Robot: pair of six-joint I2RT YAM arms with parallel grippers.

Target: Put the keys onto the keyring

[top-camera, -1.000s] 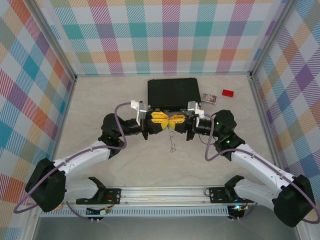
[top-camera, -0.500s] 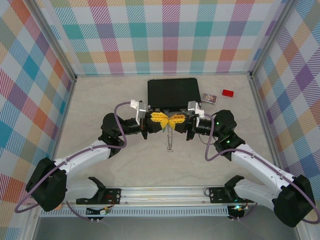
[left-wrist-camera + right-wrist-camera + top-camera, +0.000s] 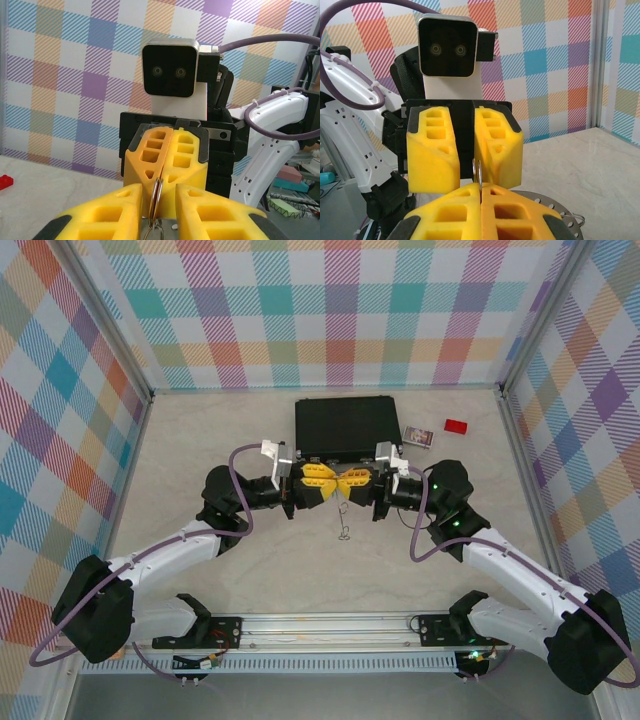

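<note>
Enclosure: three plaid fabric walls (image 3: 330,310) in pastel checks, with metal posts at the back corners. The desk (image 3: 190,450) is pale beige with a faint marbled sheen. A slotted metal rail (image 3: 330,625) runs along the near edge and carries both arm bases.

At the back of the desk lies a flat black case (image 3: 347,428). To its right is a small card-like item (image 3: 418,436), too small to read. A red block (image 3: 456,425) sits further right, apart from both.

The left arm (image 3: 180,545) and right arm (image 3: 510,575) reach inward and meet tip to tip just in front of the case, raised off the surface.

Right jaws: the yellow fingers (image 3: 510,215) are pressed together with no gap. They pinch the keyring (image 3: 478,172), a thin metal ring seen edge-on that stands up from between the tips.

Left jaws: slightly parted. The yellow fingers (image 3: 115,212) sit one on each side of the ring's edge. I cannot tell whether either finger touches the ring.

From above, a thin metal strand drops from the meeting point toward the near edge. It ends in a small loop, and its detail is too fine to resolve.
</note>
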